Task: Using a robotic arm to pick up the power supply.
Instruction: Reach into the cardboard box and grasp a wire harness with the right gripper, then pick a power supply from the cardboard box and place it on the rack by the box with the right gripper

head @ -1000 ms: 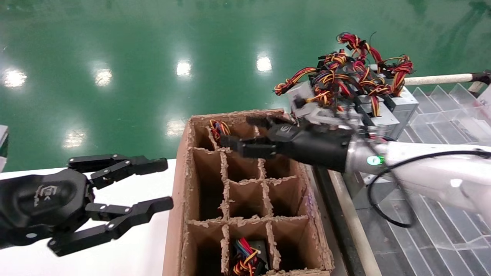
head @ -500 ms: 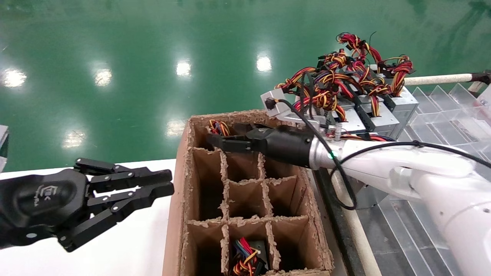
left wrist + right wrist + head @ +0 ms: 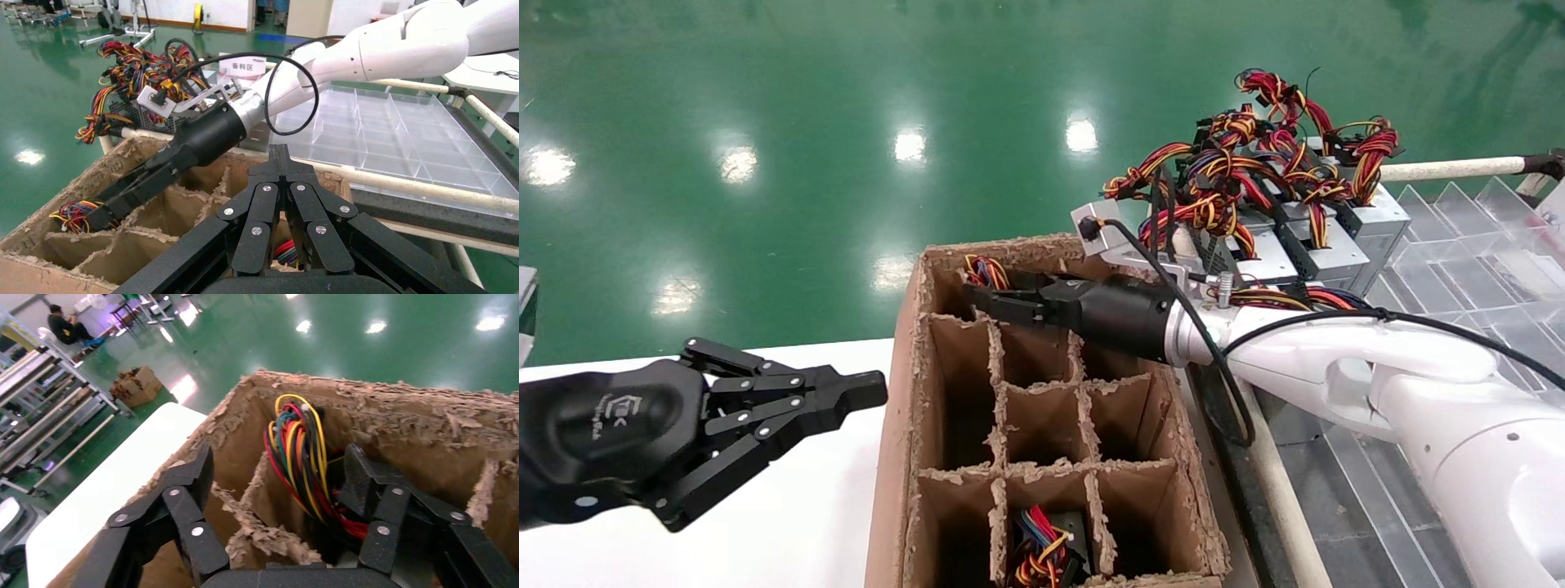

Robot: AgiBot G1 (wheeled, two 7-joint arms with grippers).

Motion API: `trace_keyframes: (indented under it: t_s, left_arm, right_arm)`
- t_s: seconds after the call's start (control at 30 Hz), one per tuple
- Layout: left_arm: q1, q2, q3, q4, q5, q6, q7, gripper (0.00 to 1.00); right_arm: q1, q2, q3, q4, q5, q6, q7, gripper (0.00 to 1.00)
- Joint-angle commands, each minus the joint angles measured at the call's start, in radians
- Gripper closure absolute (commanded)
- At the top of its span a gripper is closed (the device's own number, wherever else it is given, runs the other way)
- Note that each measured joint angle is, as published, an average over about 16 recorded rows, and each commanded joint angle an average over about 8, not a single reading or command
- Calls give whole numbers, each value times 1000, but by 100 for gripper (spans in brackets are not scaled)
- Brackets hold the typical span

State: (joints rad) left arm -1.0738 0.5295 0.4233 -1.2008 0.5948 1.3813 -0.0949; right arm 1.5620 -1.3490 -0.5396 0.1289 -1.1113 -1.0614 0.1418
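Several silver-grey power supplies (image 3: 1369, 220) with tangled red, yellow and black wires are stacked at the back right. Another looped wire bundle (image 3: 985, 269) (image 3: 300, 447) stands in the far middle cell of the cardboard box (image 3: 903, 408); the body under it is hidden. My right gripper (image 3: 972, 296) (image 3: 278, 454) reaches across the box to that cell. It is open, one finger on each side of the bundle, not touching it. My left gripper (image 3: 874, 384) (image 3: 280, 150) is shut and empty above the white table, left of the box.
The box has ragged cardboard dividers (image 3: 1083, 416). A dark unit with blue and red wires (image 3: 1042, 547) sits in a near cell. A clear plastic divider tray (image 3: 1483, 245) lies to the right, behind a rail (image 3: 1279, 490). The white table (image 3: 805, 523) lies left.
My right gripper has moved left and down over the box to the far cell's wire bundle. My left gripper's fingers have gone from wide open to shut.
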Motion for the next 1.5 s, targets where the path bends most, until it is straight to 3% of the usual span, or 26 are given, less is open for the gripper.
trace_keyframes:
  t_s: [0.03,0.97,1.27,1.5]
  left_arm:
    - [0,0,0,0,0,0,0,100]
    - [0,0,0,0,0,0,0,100]
    - [0,0,0,0,0,0,0,100]
    - [0,0,0,0,0,0,0,100]
  right_arm:
    - [1,-5,-3,-7,-1,11,-3,100]
    - [17,-3,-114,79,-19,82,3,100]
    - [60,12,-125,112,-4,31,-45,100]
    - [119,67,-96,163,43,-79,-100,100]
